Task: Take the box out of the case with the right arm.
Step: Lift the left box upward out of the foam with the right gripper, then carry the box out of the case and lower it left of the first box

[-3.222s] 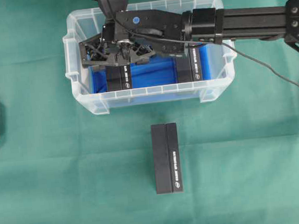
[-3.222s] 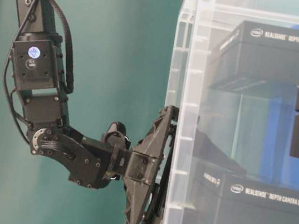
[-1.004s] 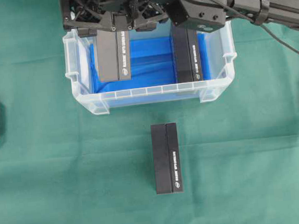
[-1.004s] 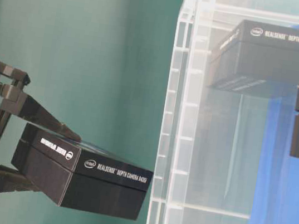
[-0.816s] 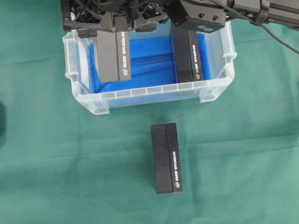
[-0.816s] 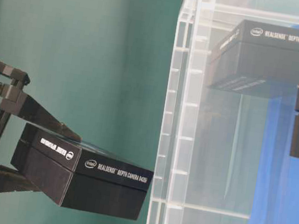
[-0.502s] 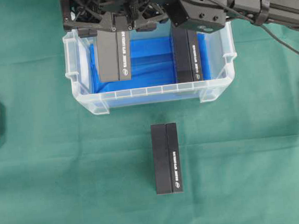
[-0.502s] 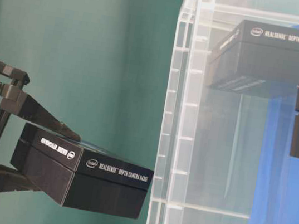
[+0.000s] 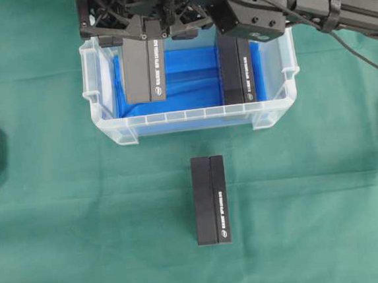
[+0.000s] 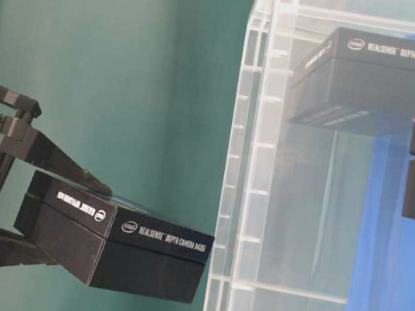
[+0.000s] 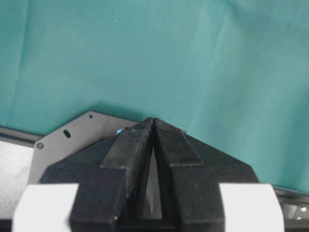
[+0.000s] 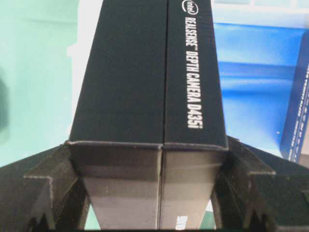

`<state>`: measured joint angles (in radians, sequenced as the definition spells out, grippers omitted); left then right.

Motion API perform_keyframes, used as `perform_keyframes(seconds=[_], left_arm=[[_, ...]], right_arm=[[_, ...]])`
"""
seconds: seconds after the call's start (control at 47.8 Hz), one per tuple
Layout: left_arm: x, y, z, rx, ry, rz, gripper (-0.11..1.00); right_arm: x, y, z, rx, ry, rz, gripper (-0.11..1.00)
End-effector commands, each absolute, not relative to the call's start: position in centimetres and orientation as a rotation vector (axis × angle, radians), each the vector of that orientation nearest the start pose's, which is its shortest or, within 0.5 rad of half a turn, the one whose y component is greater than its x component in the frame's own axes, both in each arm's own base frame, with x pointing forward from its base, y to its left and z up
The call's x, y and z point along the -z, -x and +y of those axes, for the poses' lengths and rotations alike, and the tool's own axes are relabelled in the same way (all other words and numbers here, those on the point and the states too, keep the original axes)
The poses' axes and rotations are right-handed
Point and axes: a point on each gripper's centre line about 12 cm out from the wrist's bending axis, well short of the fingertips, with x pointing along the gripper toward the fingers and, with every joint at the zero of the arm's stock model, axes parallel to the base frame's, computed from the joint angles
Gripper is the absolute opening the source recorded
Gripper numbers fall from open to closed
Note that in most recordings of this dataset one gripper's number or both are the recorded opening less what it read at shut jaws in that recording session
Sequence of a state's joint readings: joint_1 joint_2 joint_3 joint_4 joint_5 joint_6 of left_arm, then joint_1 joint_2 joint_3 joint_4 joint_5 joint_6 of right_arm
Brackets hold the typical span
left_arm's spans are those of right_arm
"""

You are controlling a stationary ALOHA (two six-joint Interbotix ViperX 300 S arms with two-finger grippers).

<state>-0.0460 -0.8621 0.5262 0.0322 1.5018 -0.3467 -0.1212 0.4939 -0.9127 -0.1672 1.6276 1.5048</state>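
Your right gripper [image 9: 141, 34] is clamped on a black RealSense D435i box [image 9: 144, 71], matte, long and slim, with white lettering down one face. The box hangs over the case [image 9: 107, 119] at the 10 o'clock corner of its blue lining [image 9: 190, 82], long axis running 12 to 6 in the overhead view, free end toward 6. From table level it is clear of the rim, tilted slightly. A second box [image 9: 236, 71] lies inside at 2 o'clock; a third [image 9: 211, 200] rests on the green cloth [image 9: 313, 203] outside. Your left gripper [image 11: 153, 126] has its fingertips together.
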Motion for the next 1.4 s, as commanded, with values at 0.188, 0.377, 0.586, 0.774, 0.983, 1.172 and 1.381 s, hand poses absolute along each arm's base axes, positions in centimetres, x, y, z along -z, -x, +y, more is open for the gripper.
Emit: perform_keyframes(seconds=[0.188,0.377,0.586,0.774,0.983,1.172,1.381], left_arm=[[-36.2,-14.3,-0.2,-0.191,0.26,1.137,0.03],[-36.2,-14.3,-0.2,-0.189,0.261,1.138,0.03],[-36.2,-14.3,-0.2,-0.189,0.261,1.138,0.03],[-36.2,-14.2,-0.2,-0.191,0.26,1.139,0.03],[-36.2,-14.3,-0.2,-0.189,0.261,1.138,0.03],[-36.2,-14.3,-0.2,-0.19,0.261,1.141,0.03],[-36.1,-14.4,-0.2,-0.192,0.259,1.145,0.03]], right_arm=[[-41.7,-48.7,-7.9,1.038,-1.303,0.687,0.68],[-41.8,-48.7,-7.9,1.037,-1.303,0.686,0.68],[-41.7,-48.6,-7.9,1.039,-1.302,0.689,0.68],[-41.7,-48.7,-7.4,1.032,-1.297,0.696,0.68],[-41.8,-48.9,-5.8,1.009,-1.287,0.711,0.68],[-41.8,-49.2,-2.7,0.963,-1.268,0.743,0.68],[-41.6,-48.9,1.2,0.956,-1.268,0.776,0.68]])
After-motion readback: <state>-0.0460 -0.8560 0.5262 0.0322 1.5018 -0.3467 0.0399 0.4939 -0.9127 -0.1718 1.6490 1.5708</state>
